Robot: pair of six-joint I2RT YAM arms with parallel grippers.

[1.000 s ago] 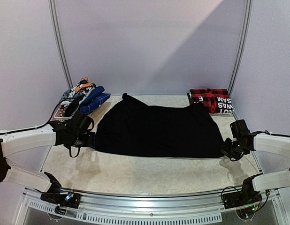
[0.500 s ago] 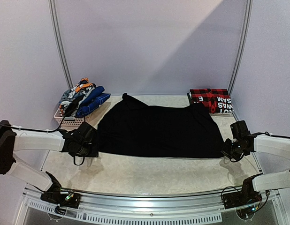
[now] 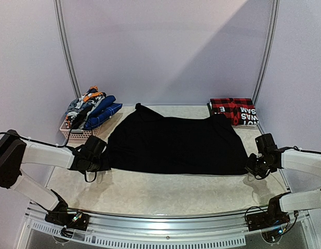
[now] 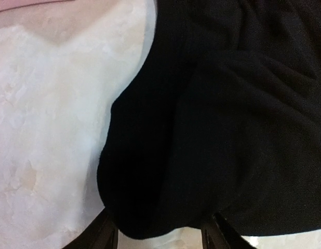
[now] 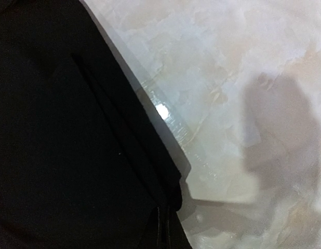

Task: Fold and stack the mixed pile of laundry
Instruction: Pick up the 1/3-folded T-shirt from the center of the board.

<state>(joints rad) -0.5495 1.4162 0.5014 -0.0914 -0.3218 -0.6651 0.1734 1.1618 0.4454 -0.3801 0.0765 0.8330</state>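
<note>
A large black garment lies spread flat across the middle of the table. My left gripper (image 3: 103, 160) is at the garment's near left corner. In the left wrist view it (image 4: 161, 236) is open, with the rounded black corner (image 4: 202, 129) lying between the spread fingers. My right gripper (image 3: 250, 165) is at the near right corner. In the right wrist view it (image 5: 163, 231) is shut on the black cloth edge (image 5: 72, 145). The rest of the laundry pile (image 3: 90, 108), blue, grey and orange pieces, sits heaped in the basket at the back left.
A small pale lattice basket (image 3: 77, 133) stands at the back left under the heap. A folded stack (image 3: 234, 110), red plaid over black with white letters, lies at the back right. Metal frame posts rise at both back corners.
My left gripper has moved nearer and lower onto the black garment's near left corner, and the arm has stretched out. The right gripper and the garment have stayed put.
</note>
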